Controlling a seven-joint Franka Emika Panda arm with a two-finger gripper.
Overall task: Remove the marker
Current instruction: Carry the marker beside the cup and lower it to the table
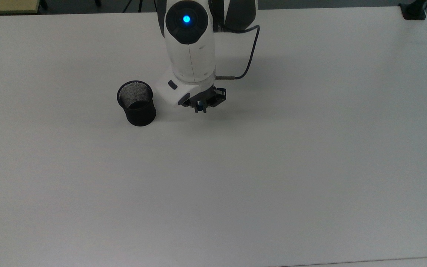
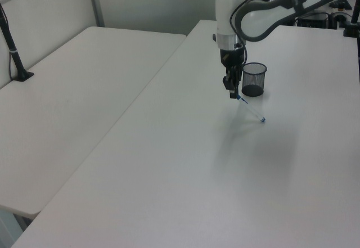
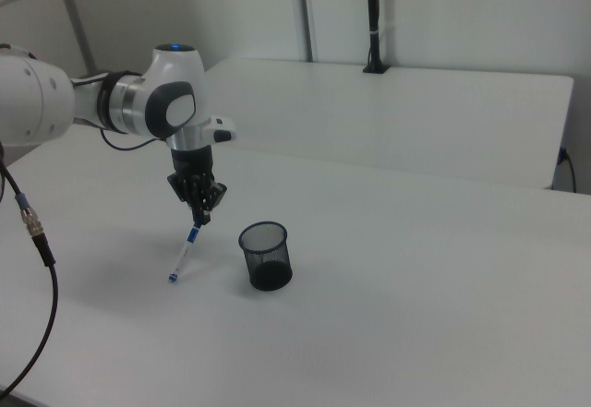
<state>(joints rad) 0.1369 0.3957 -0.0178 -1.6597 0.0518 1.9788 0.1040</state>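
The black mesh cup [image 1: 136,103] stands upright on the white table [image 1: 272,167], and I take it as the landmark. In the top view its inside shows only the mesh wall and a dark bottom. The gripper [image 1: 200,109] hangs to the top view's right of the cup, near it but not touching. Its two fingers are closed on the upper end of the marker [image 2: 251,107].

In the left view the gripper [image 2: 232,93] is in front of the cup [image 2: 253,79] and a little to the left view's left. The marker hangs down from it at a slant, with its lower blue end low over the table, in front of the cup and apart from it. I cannot tell if this end touches the surface. In the right view the marker [image 3: 186,252] slants down to the right view's left of the cup [image 3: 266,256], under the gripper [image 3: 201,217].

The top view looks nearly straight down. There the white arm [image 1: 190,48] covers most of the gripper and only a small blue piece of the marker [image 1: 200,108] shows between the fingers. The two side views show the whole white barrel with its blue print.

A second white table [image 2: 73,102] stands beside the first one, on the left view's left, with a black post [image 2: 16,57] at its edge. A black clamp [image 1: 413,11] sits on the far corner of the table, well apart from the cup.
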